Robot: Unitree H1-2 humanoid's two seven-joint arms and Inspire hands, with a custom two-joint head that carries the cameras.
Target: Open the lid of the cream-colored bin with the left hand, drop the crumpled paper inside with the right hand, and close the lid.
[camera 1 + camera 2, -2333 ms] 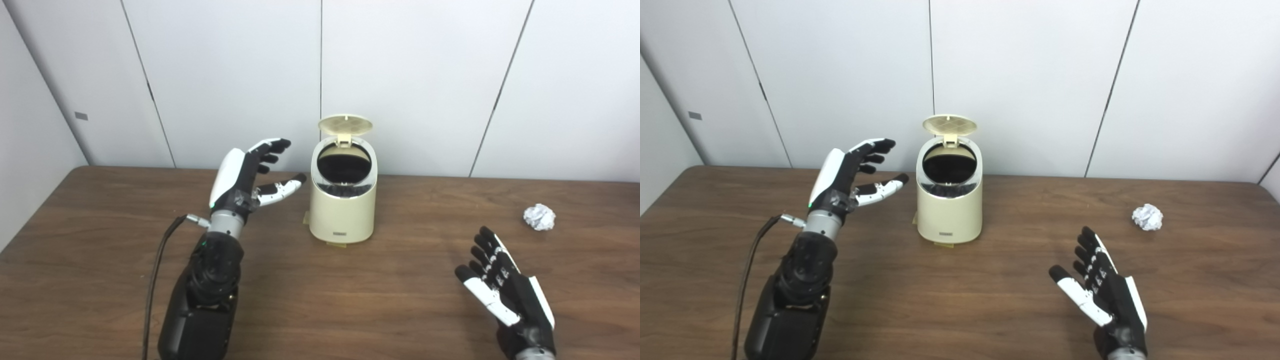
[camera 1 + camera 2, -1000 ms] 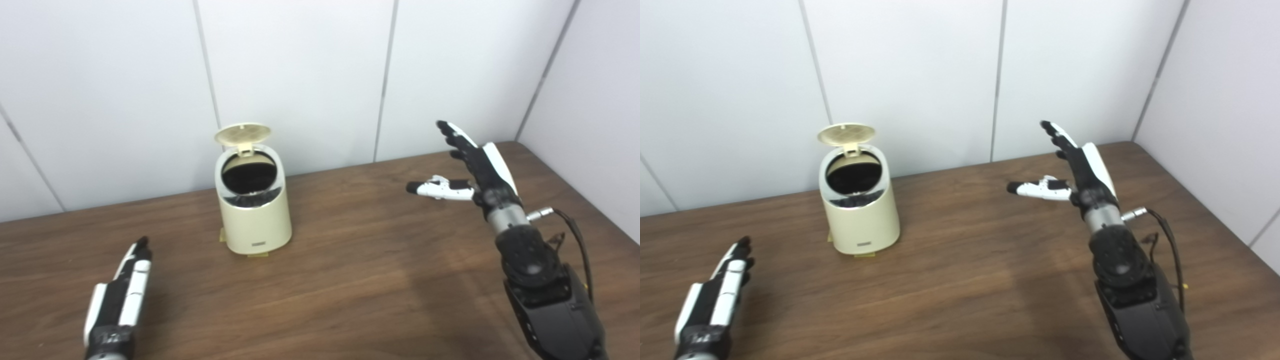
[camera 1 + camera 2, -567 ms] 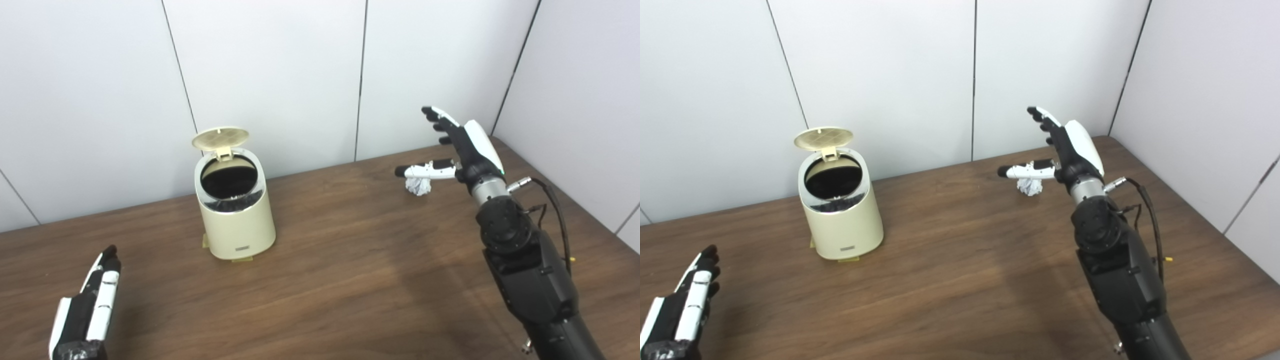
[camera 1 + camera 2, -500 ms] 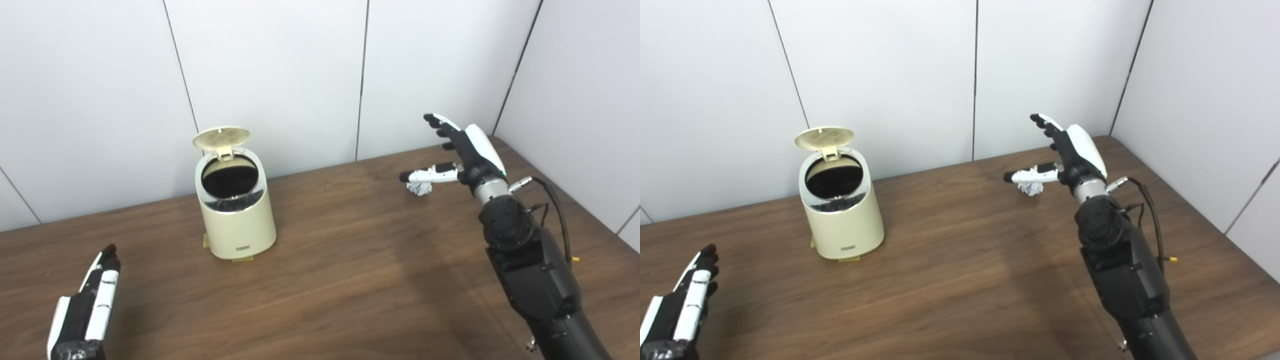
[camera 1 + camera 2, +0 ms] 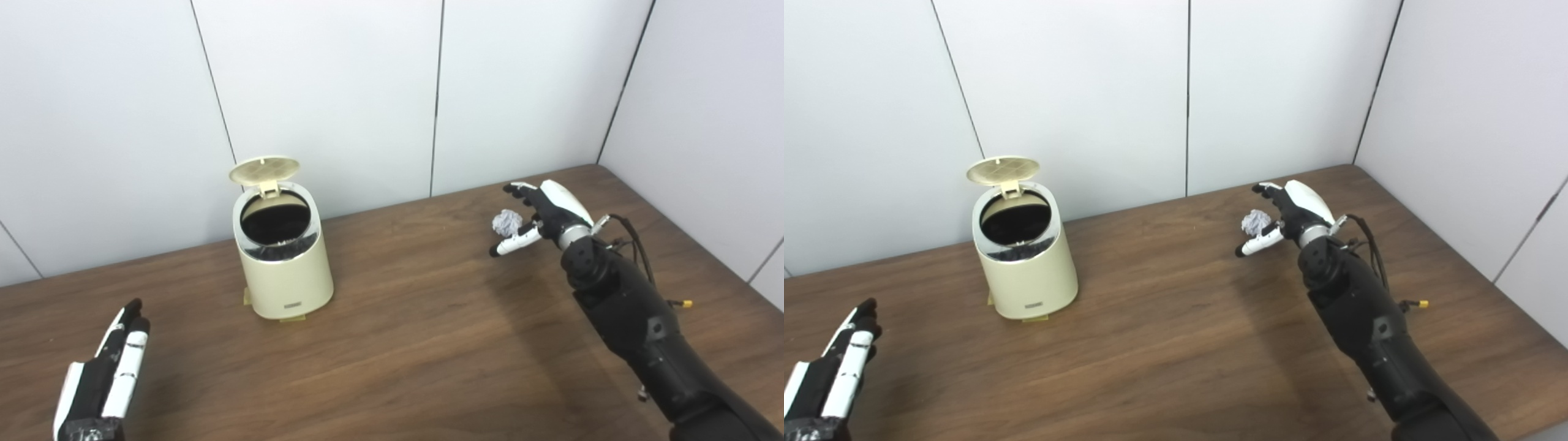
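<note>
The cream-colored bin (image 5: 283, 269) stands on the table (image 5: 416, 343) at the left of centre, its round lid (image 5: 264, 171) tipped up and back so the dark inside shows. The crumpled paper (image 5: 506, 222) lies on the table at the right. My right hand (image 5: 539, 211) is lowered around it, open, fingers arched over the ball and thumb stretched out below it; no grip shows. My left hand (image 5: 101, 383) rests low at the bottom left, open and flat, far from the bin.
White wall panels (image 5: 343, 92) close the table's far side, and a side wall (image 5: 716, 122) runs along its right edge. A cable (image 5: 637, 245) trails from my right wrist.
My right hand has dropped from above the paper down to its level, fingers curving over it. The left hand has drawn back from beside the bin. The bin's lid has stayed up.
</note>
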